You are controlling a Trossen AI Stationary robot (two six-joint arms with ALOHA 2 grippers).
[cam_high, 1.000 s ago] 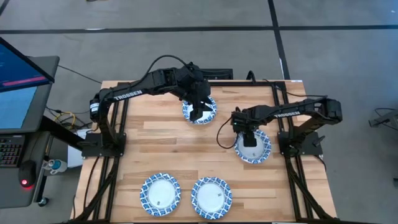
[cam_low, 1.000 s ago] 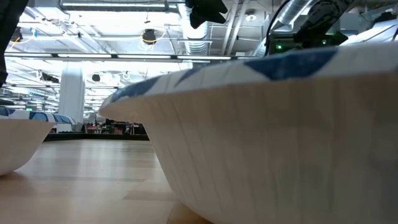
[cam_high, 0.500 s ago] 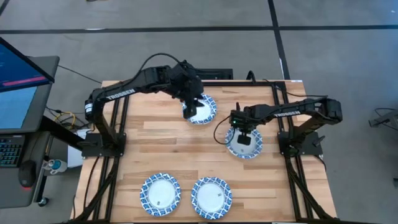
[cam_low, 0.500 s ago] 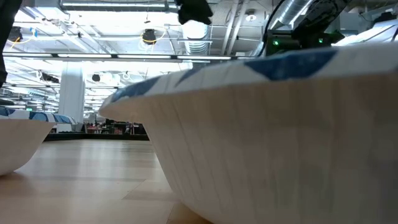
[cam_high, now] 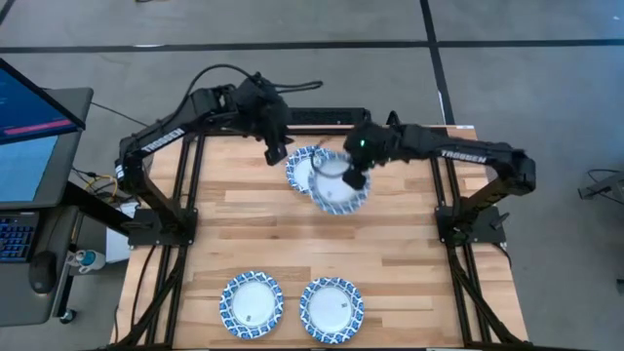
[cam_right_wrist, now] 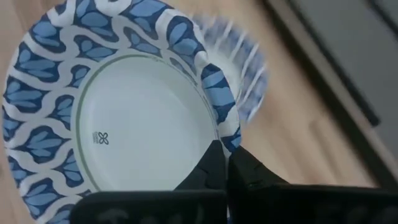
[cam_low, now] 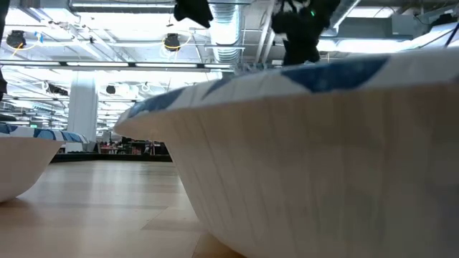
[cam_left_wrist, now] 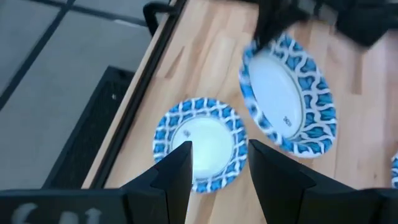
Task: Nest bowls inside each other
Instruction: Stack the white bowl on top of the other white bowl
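My right gripper (cam_high: 355,178) is shut on a blue-and-white rimmed bowl (cam_high: 337,192), held tilted over the table's far middle. The bowl overlaps a second bowl (cam_high: 304,166) that rests on its base on the wood. My left gripper (cam_high: 275,152) hangs open just left of that resting bowl with nothing between its fingers; in the left wrist view the resting bowl (cam_left_wrist: 198,143) lies beyond them. Two more bowls (cam_high: 252,300) (cam_high: 331,309) sit at the near edge. In the low view both grippers (cam_low: 192,10) (cam_low: 297,29) show only as dark shapes above. My right gripper pinches the bowl's patterned rim (cam_right_wrist: 214,121) between its two shut fingers (cam_right_wrist: 208,169), on the side toward the table's far right. The fingers slant down from the right. The bowl (cam_left_wrist: 289,102) hangs tilted, with its white inside showing, partly over the resting bowl.
The two near-edge bowls fill the low view, one huge in front (cam_low: 308,143) and one at the left (cam_low: 21,158). Bare wood lies across the table's middle and right (cam_high: 409,244). A monitor stand (cam_high: 39,127) is beyond the table's left edge.
My right gripper has shut on the rim of the bowl at the table's right, lifted it and carried it toward the far left, up to the far-middle bowl; the bowl has tipped. My left gripper has drawn away from above the far-middle bowl toward the table's left, staying open.
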